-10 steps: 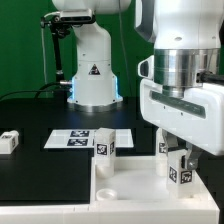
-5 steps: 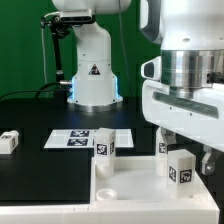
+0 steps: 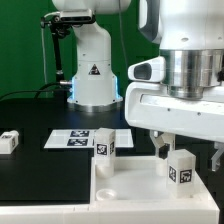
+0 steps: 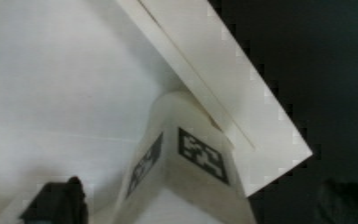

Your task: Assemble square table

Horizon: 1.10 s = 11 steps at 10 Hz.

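Leg (image 3: 181,167) stands upright near tabletop (image 3: 125,186) edge, untouched.

The fingers (image 4: 60,202) stand spread wide. Between them rises the upright white square plastic leg with a black-and-white tag (image 3: 182,167), touching neither, so a narrow slot of free room lies on each side of it. On one finger's side, the raised rim of the white plastic square tray top (image 3: 130,190) runs just beside the leg as a low barrier. To the exterior view's left of the fingers the tray floor lies bare up to a second upright tagged white leg (image 3: 105,147). Well behind the fingers, the white robot base (image 3: 95,75) stands on the black bench (image 3: 30,120).
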### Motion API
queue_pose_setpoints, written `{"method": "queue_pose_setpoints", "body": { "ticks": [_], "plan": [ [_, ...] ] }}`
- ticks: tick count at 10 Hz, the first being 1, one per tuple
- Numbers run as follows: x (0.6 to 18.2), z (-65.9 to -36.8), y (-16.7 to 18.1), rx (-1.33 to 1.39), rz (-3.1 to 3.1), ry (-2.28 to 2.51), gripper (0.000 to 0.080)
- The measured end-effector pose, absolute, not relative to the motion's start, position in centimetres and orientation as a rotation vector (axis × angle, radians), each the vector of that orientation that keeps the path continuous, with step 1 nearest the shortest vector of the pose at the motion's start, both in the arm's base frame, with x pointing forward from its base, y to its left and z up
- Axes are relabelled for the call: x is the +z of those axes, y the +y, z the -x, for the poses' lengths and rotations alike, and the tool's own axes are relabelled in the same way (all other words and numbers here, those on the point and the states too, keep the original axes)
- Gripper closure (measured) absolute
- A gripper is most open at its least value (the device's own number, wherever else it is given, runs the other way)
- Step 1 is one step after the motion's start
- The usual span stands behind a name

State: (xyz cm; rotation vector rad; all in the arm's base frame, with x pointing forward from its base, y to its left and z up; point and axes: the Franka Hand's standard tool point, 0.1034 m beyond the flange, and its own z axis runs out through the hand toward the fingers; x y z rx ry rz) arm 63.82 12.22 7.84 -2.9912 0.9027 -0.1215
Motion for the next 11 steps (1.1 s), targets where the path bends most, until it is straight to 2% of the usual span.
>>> {"method": "queue_pose_setpoints", "body": {
  "ticks": [5,9,10,11],
  "plan": [
    [7.88,-64.21,12.22,-0.168,3.145,0.207,0.015],
    [7.91,-64.36,11.63,-0.168,3.171,-0.166,0.015],
    [7.91,-64.36,11.64,-0.168,3.172,-0.143,0.0261],
    [7.9,-64.36,11.62,-0.168,3.172,-0.142,0.0428]
  ]
}}
